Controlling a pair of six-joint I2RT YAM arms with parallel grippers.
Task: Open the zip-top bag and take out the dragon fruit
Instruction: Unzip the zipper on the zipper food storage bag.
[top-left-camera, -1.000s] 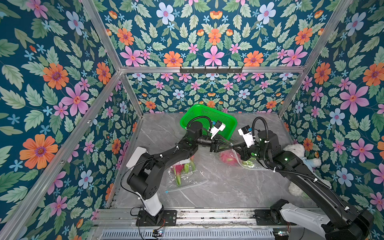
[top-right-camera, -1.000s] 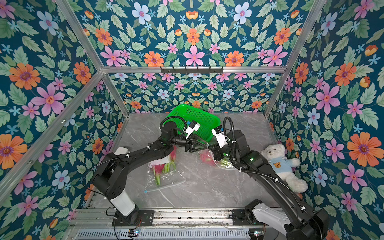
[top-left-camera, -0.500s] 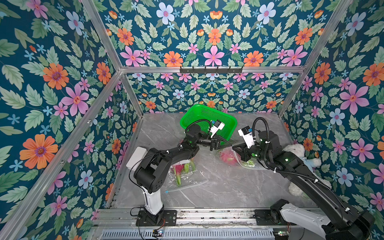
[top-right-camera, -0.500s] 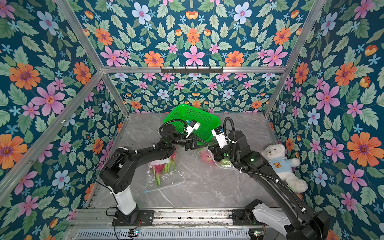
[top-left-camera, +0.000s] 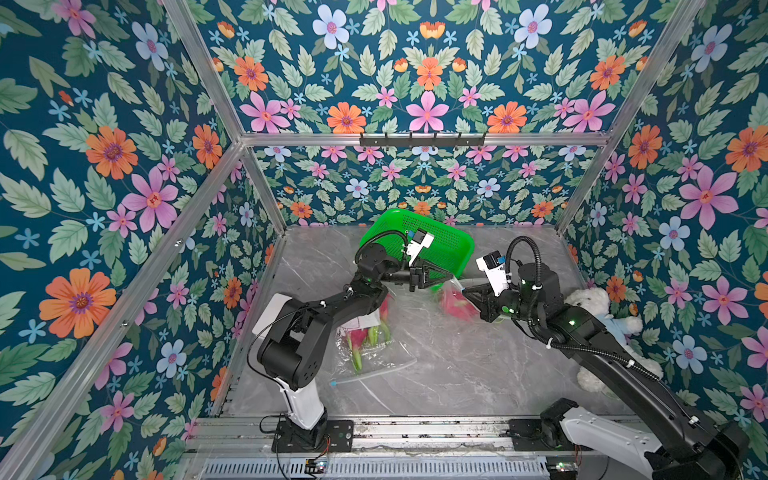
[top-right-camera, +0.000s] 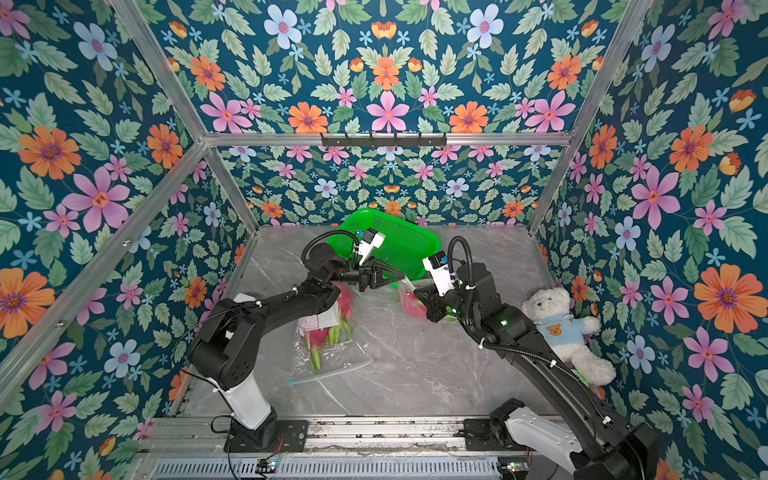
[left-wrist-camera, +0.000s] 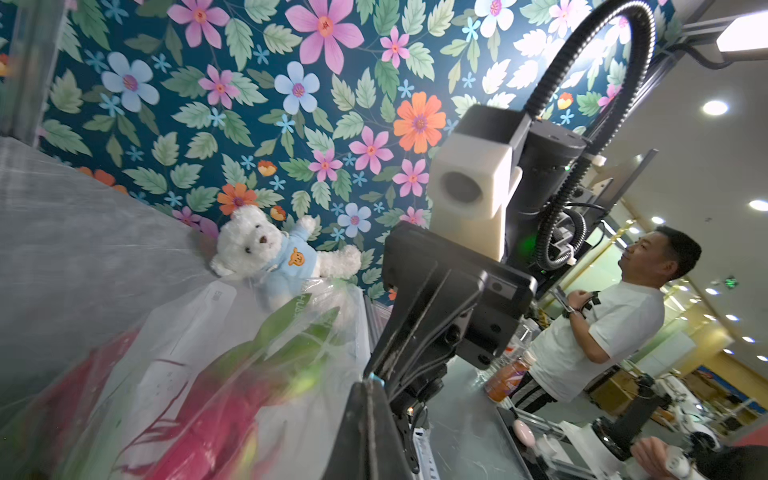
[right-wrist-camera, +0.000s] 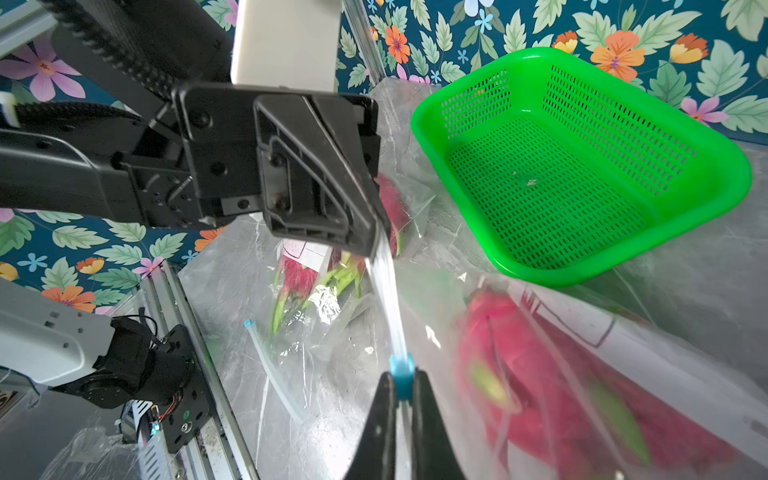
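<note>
A clear zip-top bag (right-wrist-camera: 623, 353) with a magenta dragon fruit (right-wrist-camera: 540, 374) inside hangs between my two grippers, in front of the basket. My right gripper (right-wrist-camera: 401, 376) is shut on the bag's blue slider (right-wrist-camera: 402, 368). My left gripper (right-wrist-camera: 376, 249) is shut on the zip strip (right-wrist-camera: 386, 291) a short way along. In both top views the left gripper (top-left-camera: 451, 277) and right gripper (top-left-camera: 463, 291) nearly meet tip to tip above the fruit (top-right-camera: 413, 307). The fruit looks blurred.
A second clear bag (top-left-camera: 374, 349) holding dragon fruit (top-right-camera: 318, 336) lies on the marble table under my left arm. A green basket (top-left-camera: 449, 245) stands tilted at the back. A white teddy bear (top-right-camera: 557, 324) lies at the right wall.
My left gripper has shut on the bag's zip strip, and its arm has moved slightly back toward the basket. The right gripper stays shut on the slider.
</note>
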